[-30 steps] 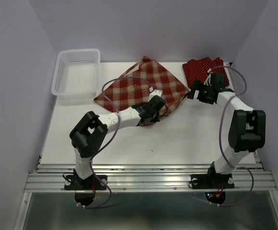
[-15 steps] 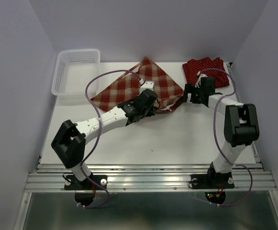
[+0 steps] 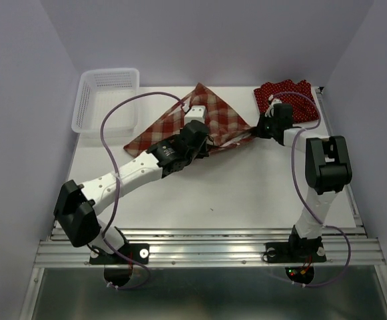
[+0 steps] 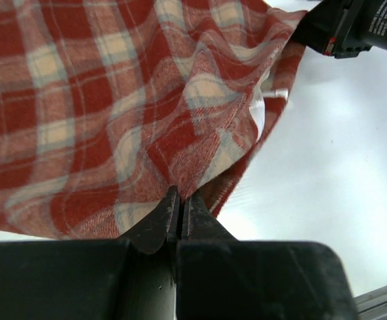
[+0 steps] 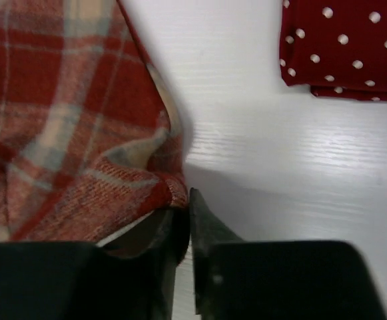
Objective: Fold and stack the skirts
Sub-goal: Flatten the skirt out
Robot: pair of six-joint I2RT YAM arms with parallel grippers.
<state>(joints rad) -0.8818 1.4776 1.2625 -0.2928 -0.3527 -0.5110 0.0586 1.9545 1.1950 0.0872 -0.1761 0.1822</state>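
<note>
Your plaid skirt (image 3: 223,115) sits mid-table at the back, w/ the dotted skirts (image 5: 340,40) beside it to the right. L gripper (image 4: 180,207) is clamped on its hem. R gripper (image 5: 188,207) is pinched on just the corner tip. Pull unevenly and that corner could slip out, wrecking the fold.

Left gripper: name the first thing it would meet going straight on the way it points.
The plaid skirt itself: the left gripper is shut on its near edge, and the raised fold of that cloth lies straight ahead, though depth is unclear.
</note>
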